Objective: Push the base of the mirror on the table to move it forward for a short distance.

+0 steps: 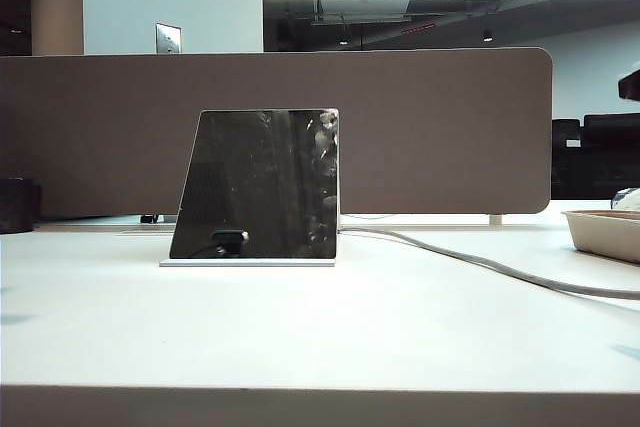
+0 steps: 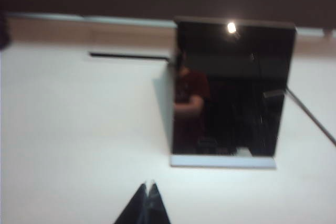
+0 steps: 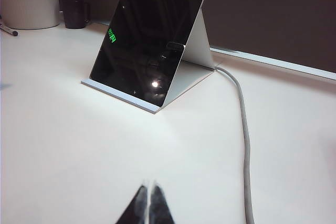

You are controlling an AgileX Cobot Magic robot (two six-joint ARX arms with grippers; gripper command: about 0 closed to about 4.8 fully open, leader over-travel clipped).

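Note:
The mirror, a dark trapezoid panel, stands tilted back on its thin white base on the white table. Neither gripper shows in the exterior view. In the left wrist view my left gripper is shut and empty, its tips above bare tabletop a short way in front of the base and off to one side of the mirror. In the right wrist view my right gripper is also shut and empty, well back from the mirror and its base, touching nothing.
A grey cable runs from behind the mirror across the table to the right, also beside my right gripper. A beige tray sits at the far right. The beige divider panel closes the back. A dark cup stands far left.

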